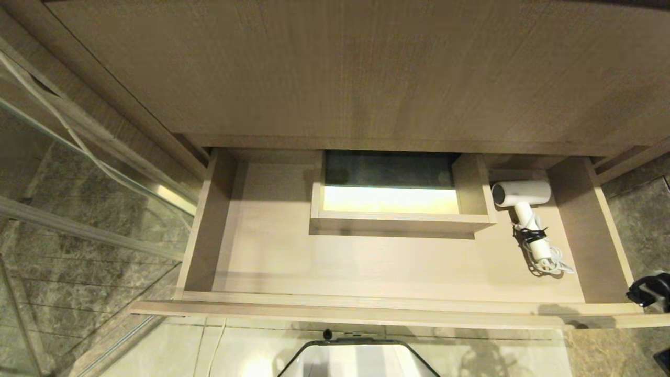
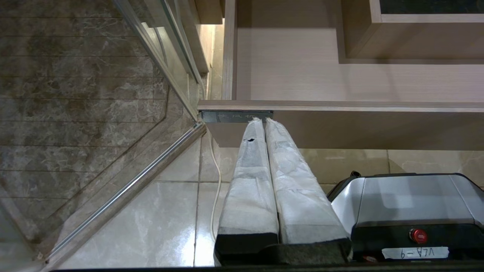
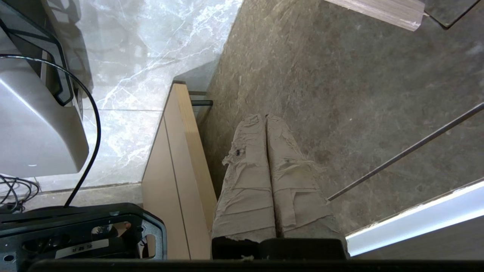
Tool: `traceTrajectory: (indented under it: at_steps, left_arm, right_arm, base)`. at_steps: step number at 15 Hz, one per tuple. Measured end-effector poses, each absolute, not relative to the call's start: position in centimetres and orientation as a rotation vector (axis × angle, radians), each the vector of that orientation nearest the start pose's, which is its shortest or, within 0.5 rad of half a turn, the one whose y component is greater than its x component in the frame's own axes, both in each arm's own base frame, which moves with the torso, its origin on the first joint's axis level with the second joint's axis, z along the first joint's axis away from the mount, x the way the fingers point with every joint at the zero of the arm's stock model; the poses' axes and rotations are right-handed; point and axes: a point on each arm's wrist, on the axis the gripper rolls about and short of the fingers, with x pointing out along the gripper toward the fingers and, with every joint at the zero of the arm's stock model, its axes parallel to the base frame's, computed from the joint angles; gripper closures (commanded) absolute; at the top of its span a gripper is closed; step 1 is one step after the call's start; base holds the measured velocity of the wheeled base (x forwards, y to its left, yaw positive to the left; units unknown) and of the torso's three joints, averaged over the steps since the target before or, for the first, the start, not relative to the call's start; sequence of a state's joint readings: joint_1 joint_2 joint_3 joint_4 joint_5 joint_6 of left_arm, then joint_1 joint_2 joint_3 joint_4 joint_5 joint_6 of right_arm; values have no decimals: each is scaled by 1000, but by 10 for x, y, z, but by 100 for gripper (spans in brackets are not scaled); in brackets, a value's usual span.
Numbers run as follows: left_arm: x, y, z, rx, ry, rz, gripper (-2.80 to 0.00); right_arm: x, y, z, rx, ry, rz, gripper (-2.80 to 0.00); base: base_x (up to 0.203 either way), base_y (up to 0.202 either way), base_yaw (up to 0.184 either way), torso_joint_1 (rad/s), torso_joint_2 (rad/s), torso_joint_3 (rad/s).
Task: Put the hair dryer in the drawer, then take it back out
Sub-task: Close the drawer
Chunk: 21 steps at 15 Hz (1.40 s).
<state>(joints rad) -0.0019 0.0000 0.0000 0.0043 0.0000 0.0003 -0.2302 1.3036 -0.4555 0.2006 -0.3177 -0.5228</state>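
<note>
Hair dryer (image 1: 525, 209), white, cord tied, lies in drawer (image 1: 209, 225); right pincer (image 3: 264, 118) together.

place: bathroom | cues: marble floor tiles (image 2: 75, 94); glass shower partition (image 1: 78, 173); wood vanity drawer (image 1: 366, 309)

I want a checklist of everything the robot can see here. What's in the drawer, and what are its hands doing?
Surface: drawer pulled open, bare wood bottom.
Job's things: hair dryer lying inside at the right, beside the boxed cut-out.
Clutter: nothing seen.
End effectors: left end effector shut, below the drawer front; right end effector shut and empty, over the floor beside the drawer.
Cables: dryer cord bundled with a black tie.
Surroundings: grey stone floor, glass panel.
</note>
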Motion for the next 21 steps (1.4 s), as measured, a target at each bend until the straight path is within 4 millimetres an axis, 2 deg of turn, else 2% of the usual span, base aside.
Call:
traceTrajectory:
  at_steps: [3,5,11,15,17,21]
  left_arm:
    - [-23,0,75,0,4,-2,0]
    - [-23,0,75,0,4,-2,0]
    - [-23,0,75,0,5,-2,0]
    - [-23,0,75,0,5,-2,0]
    - [-23,0,75,0,5,-2,0]
    - [-23,0,75,0,4,-2,0]
  right_arm:
    - [139,-40,120,-506,1166,-209,0]
    - [147,-42,119,-498,1148,-220,0]
    - [206,-55,76,-470,1263,-189,0]
    - [215,-57,63,-468,1314,-168,0]
    - [225,-58,63,-476,1305,-157,0]
    - [232,-60,61,-474,1299,-158,0]
  base:
    - [0,0,0,0,0,0]
    - [0,0,0,0,0,0]
    - [0,0,0,0,0,0]
    - [0,0,0,0,0,0]
    - [0,0,0,0,0,0]
    - [0,0,0,0,0,0]
